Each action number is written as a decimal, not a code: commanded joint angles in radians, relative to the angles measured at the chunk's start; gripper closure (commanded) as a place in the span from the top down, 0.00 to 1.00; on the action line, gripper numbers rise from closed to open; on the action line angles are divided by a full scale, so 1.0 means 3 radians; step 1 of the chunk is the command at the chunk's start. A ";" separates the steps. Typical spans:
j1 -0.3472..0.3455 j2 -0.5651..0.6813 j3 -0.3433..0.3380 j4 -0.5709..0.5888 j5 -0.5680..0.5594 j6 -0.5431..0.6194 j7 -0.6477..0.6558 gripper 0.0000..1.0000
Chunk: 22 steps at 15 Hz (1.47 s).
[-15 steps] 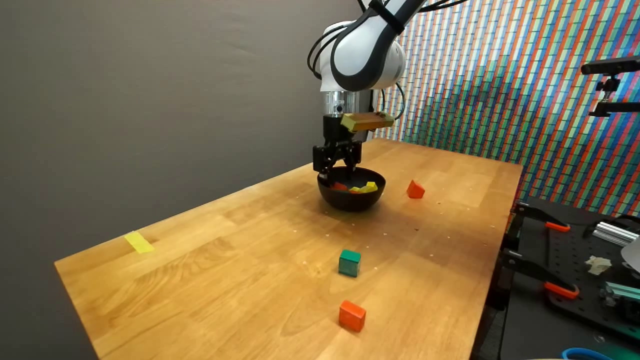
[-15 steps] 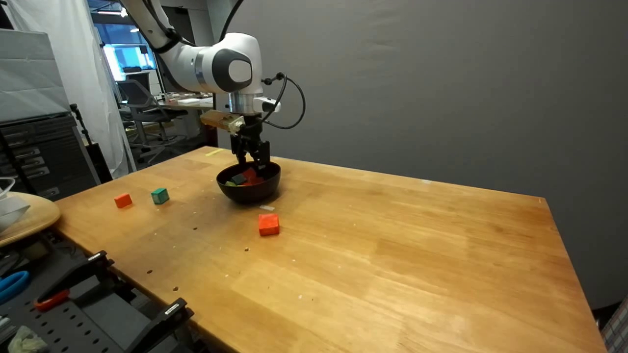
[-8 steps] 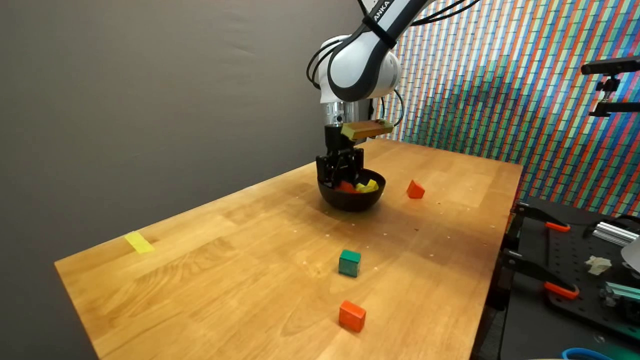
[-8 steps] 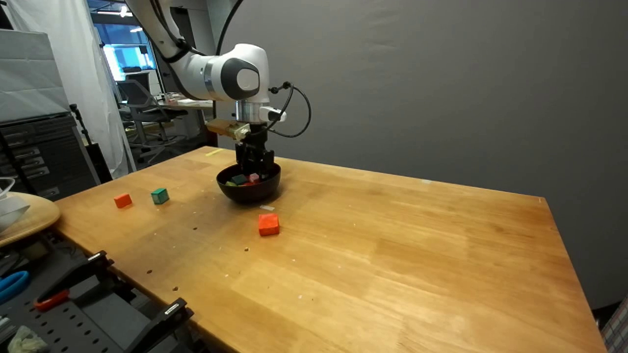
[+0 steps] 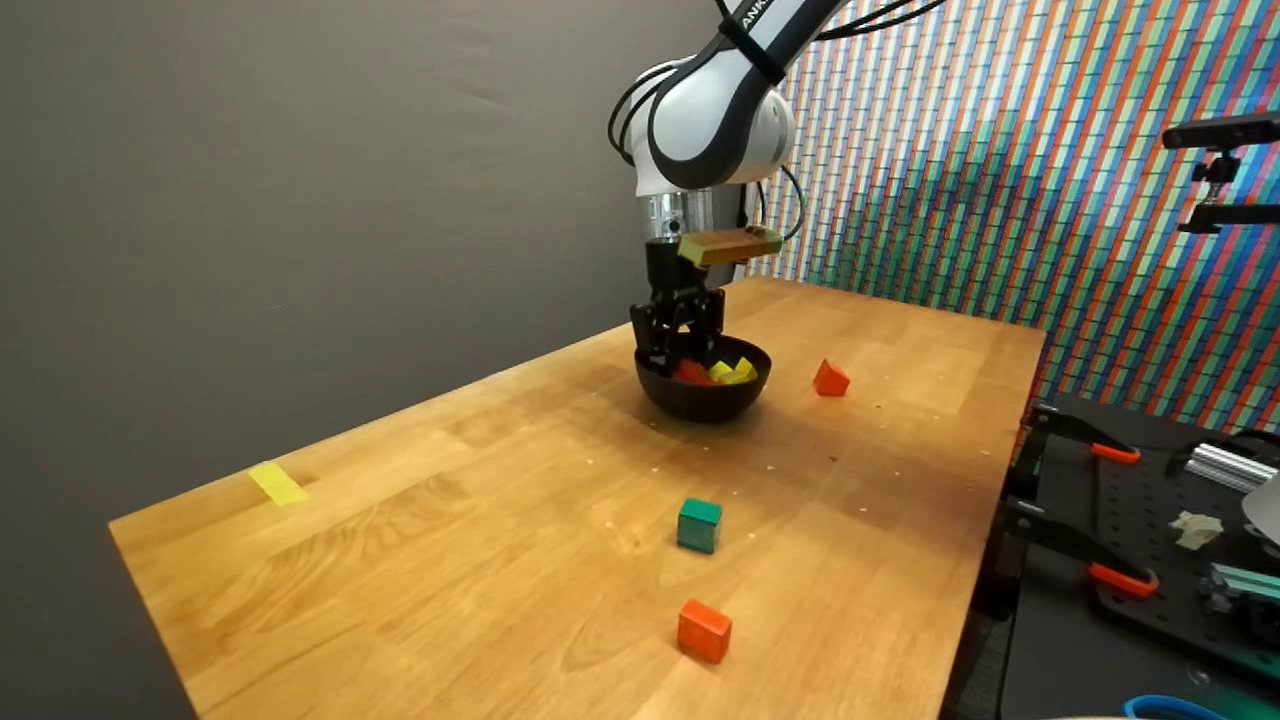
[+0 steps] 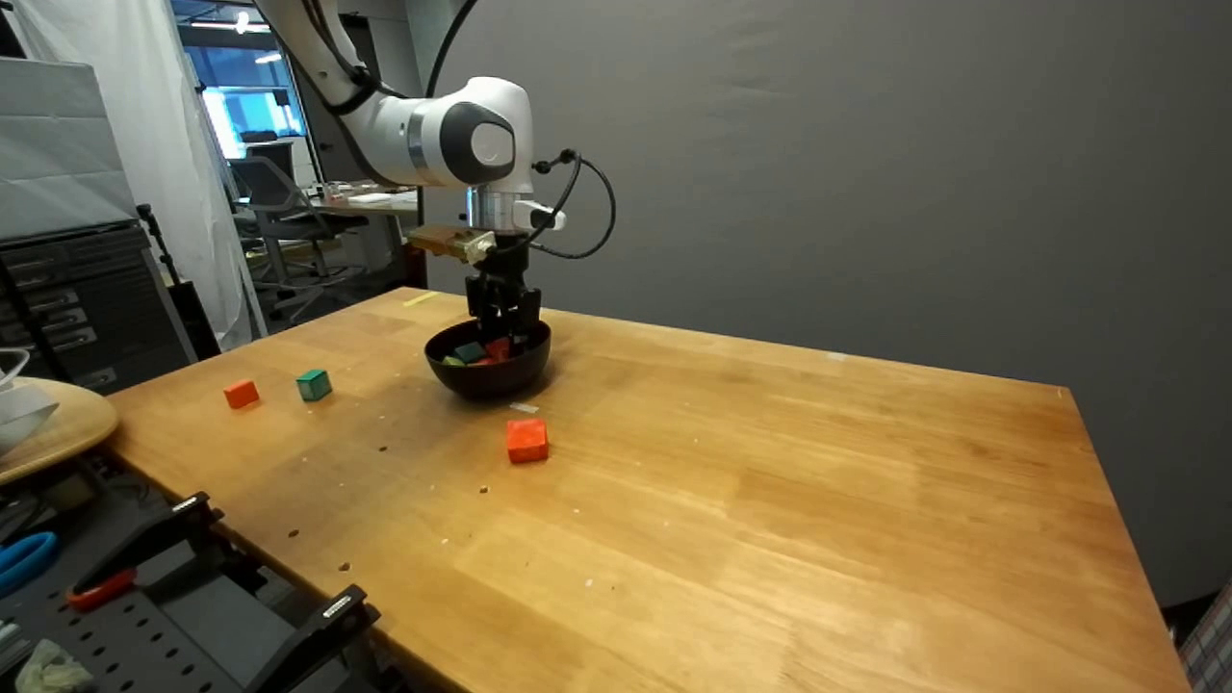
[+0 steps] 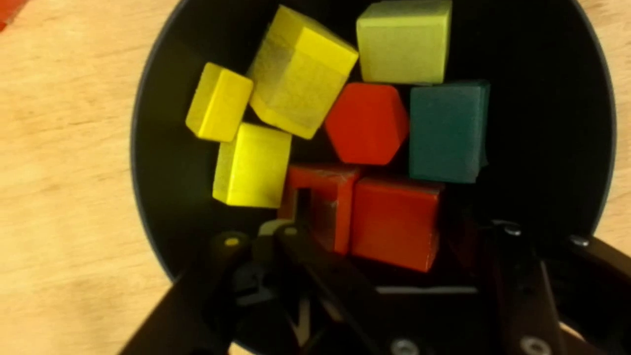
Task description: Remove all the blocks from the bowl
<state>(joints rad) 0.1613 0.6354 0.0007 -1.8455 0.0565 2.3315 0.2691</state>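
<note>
Yellow blocks (image 7: 300,74), red blocks (image 7: 367,123) and a dark green block (image 7: 443,133) lie in the black bowl (image 7: 162,162) across the wrist view; the gripper (image 7: 397,231), jaws apart, spans the bottom edge. In an exterior view, a second green block (image 5: 699,526) and an orange block (image 5: 704,632) sit lower centre.

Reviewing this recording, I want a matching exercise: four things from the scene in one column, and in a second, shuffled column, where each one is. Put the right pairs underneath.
Things
1. bowl
2. claw
3. yellow tape strip
4. six-sided red block

Places
A. flat on the table, by its edge
B. in the bowl, between a bright yellow block and the dark green block
C. upright on the table
D. partly inside the bowl, partly above it

Right pairs: 1-C, 2-D, 3-A, 4-B
</note>
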 commanded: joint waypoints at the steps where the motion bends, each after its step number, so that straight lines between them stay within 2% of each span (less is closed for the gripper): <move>1: 0.0014 0.0081 -0.0048 0.0104 -0.0088 -0.0002 0.0064 0.41; 5: 0.0010 -0.0055 -0.0048 0.0085 -0.0091 -0.0015 0.0064 0.31; 8: -0.0007 -0.0226 -0.0049 0.0005 -0.0090 0.0032 0.0042 0.04; 10: -0.0010 -0.0270 -0.0061 -0.0024 -0.0097 0.0078 0.0050 0.02; 11: -0.0006 -0.0267 -0.0067 -0.0023 -0.0105 0.0100 0.0056 0.03; 12: -0.0007 -0.0256 -0.0062 -0.0012 -0.0103 0.0102 0.0048 0.09; 13: -0.0003 -0.0249 -0.0060 -0.0005 -0.0107 0.0111 0.0044 0.28; 18: -0.0021 -0.0140 -0.0025 0.0100 -0.0084 0.0090 -0.0012 0.66; 19: -0.0028 -0.0113 -0.0011 0.0123 -0.0072 0.0084 -0.0033 0.61; 20: -0.0029 -0.0082 -0.0004 0.0145 -0.0072 0.0080 -0.0045 0.60; 22: -0.0018 -0.0010 -0.0004 0.0205 -0.0097 0.0060 -0.0063 0.41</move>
<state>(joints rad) 0.1610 0.5959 -0.0096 -1.8296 0.0440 2.3468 0.2666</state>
